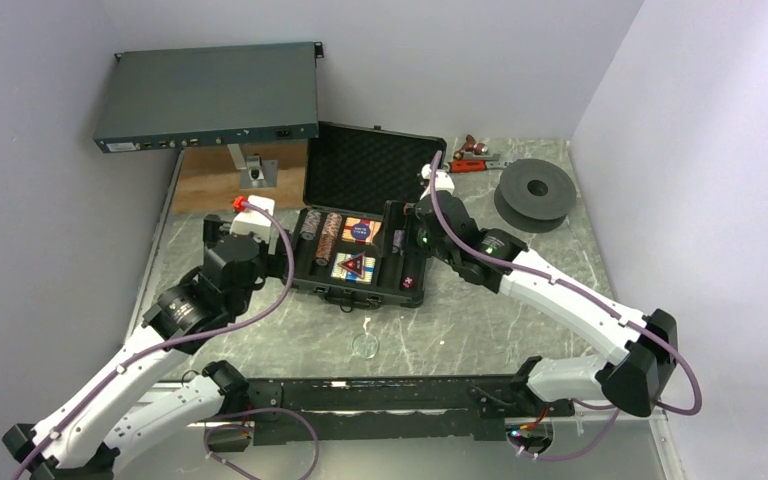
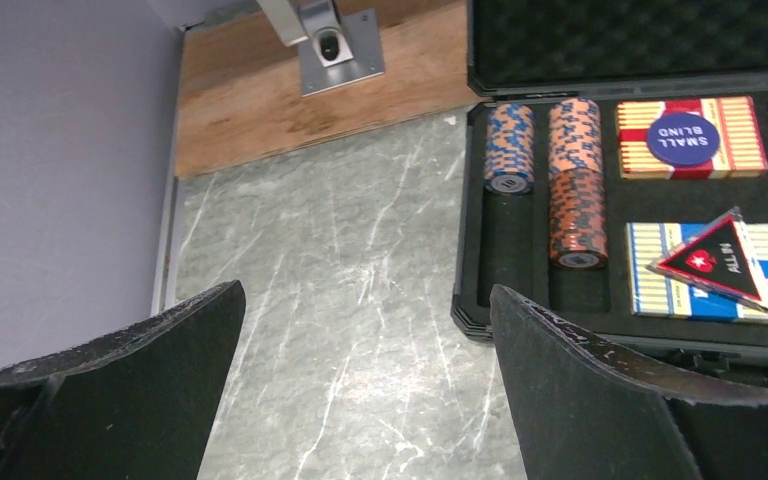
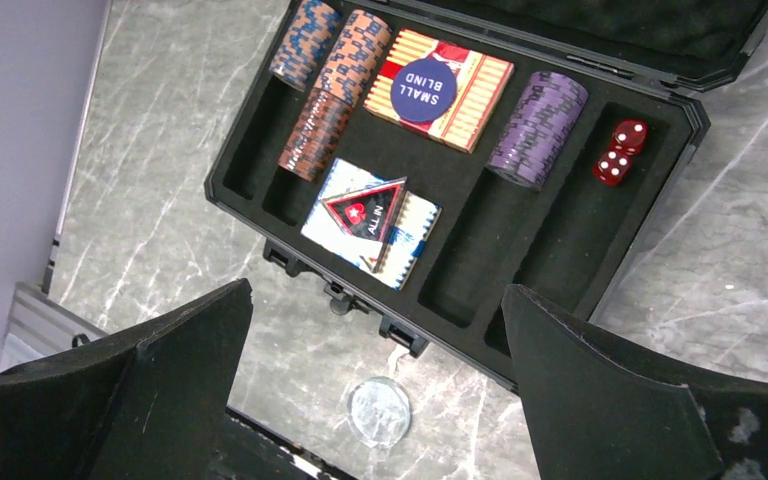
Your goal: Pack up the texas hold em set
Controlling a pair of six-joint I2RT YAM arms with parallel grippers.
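The black case (image 1: pixel 352 290) lies open mid-table, its foam lid (image 1: pixel 375 165) upright. In its slots lie striped chip stacks (image 2: pixel 575 180), purple chips (image 3: pixel 538 128), a red card deck (image 2: pixel 640 150) with a blue "SMALL BLIND" disc on top, a blue deck (image 2: pixel 650 270) under the triangular black-red marker (image 2: pixel 715 258), and red dice (image 3: pixel 620 152). My left gripper (image 2: pixel 365 290) is open and empty over bare table, left of the case. My right gripper (image 3: pixel 376 288) is open and empty above the case's back right part.
A clear round disc (image 3: pixel 378 410) lies on the table in front of the case. A grey-blue rack unit (image 1: pixel 210 95) stands on a post over a wood board (image 1: pixel 222 180) at back left. A black spool (image 1: pixel 535 195) and a red-handled tool (image 1: pixel 470 155) sit back right.
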